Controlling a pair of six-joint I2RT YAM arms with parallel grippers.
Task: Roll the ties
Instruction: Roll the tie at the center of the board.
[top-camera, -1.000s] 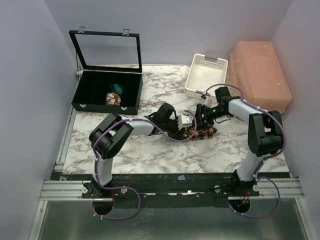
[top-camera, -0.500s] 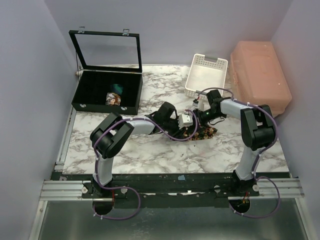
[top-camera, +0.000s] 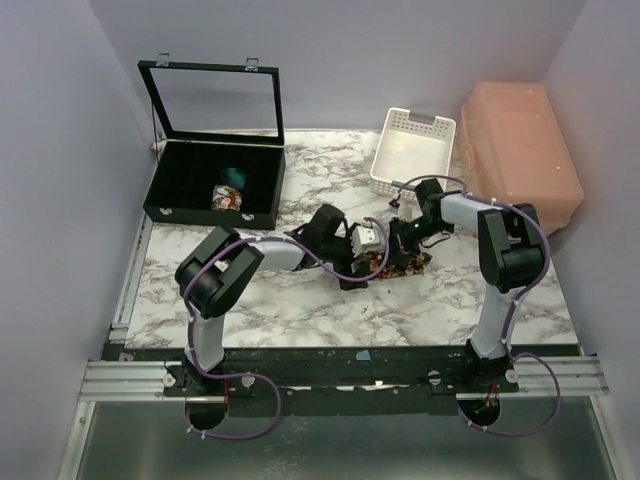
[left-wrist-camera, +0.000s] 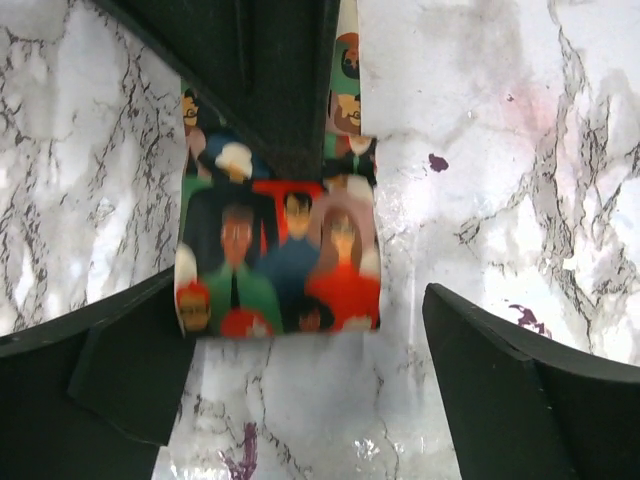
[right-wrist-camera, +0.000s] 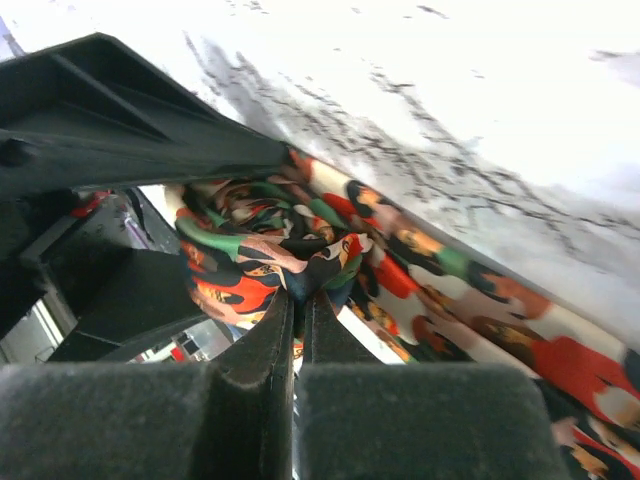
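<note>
Printed fabric tie (top-camera: 398, 264), partly rolled, on marble table (top-camera: 300, 310), slightly toward 3 o'clock of centre. Right gripper (right-wrist-camera: 297, 300) pinched tight on its bunched end; left gripper (left-wrist-camera: 310, 370) spread wide, straddling rolled end. 1 rolled tie (top-camera: 227, 197) in black case (top-camera: 205, 214), 10 o'clock.

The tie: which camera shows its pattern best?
The left wrist view: the tie's end is rolled up, its cartoon-people print clear. The right wrist view shows bunched folds pinched in the right hand; the top view only a small dark patch.

tie (left-wrist-camera: 278, 260) end rolled up on marble table (left-wrist-camera: 490, 140) | left hand (left-wrist-camera: 310, 390) spread wide
</note>
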